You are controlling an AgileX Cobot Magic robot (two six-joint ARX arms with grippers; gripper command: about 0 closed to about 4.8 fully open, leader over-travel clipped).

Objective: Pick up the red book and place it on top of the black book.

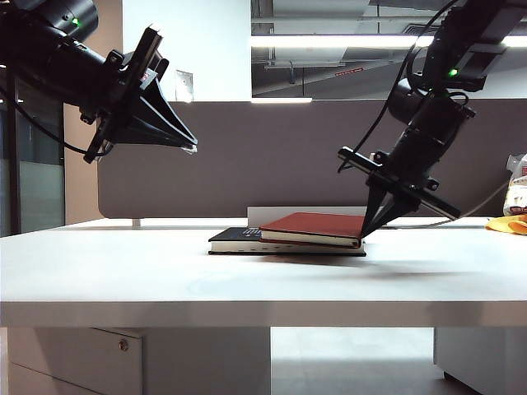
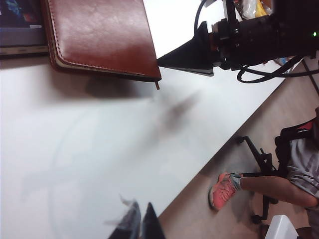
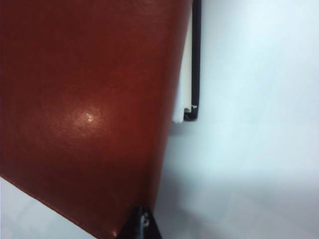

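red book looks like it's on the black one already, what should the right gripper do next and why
Probably push the red book further over the black one. The thin dark-red hardcover book already lies on the flat black book, overhanging toward the right gripper, whose jaws are shut on nothing just beside the red book's near corner. The left gripper hangs shut above the white table, clear of both books.
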